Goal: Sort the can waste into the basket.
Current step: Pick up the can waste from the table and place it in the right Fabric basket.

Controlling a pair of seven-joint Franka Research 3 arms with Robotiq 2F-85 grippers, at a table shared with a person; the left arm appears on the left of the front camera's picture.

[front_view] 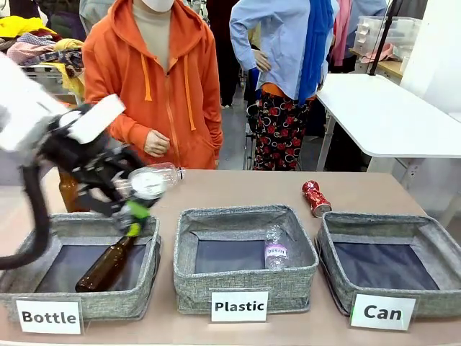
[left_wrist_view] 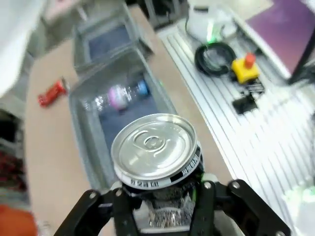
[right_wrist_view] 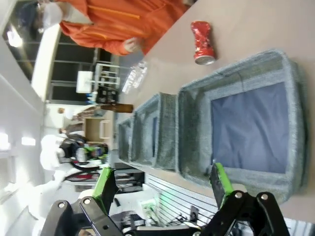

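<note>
At the table's near edge, our right gripper (right_wrist_view: 162, 184) hangs to the right of the grey "Can" basket (front_view: 436, 301), jaws wide, holding nothing. Our left gripper (front_view: 137, 209) is clamped on the black-and-silver can (front_view: 148, 183) above the "Bottle" bin (front_view: 115, 303). Beyond, the crushed red can (front_view: 315, 197) lies on the table (front_view: 238, 191) just behind the basket; a person (front_view: 155, 79) in orange stands farthest.

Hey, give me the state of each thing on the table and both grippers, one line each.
Left gripper, shut on the black-and-silver can
Black-and-silver can, gripped, off the table
Red can, crushed, lying on the table
Can basket, no can inside
Right gripper, open
Brown bottle, lying in the Bottle bin
Clear bottle, lying in the Plastic bin
</note>
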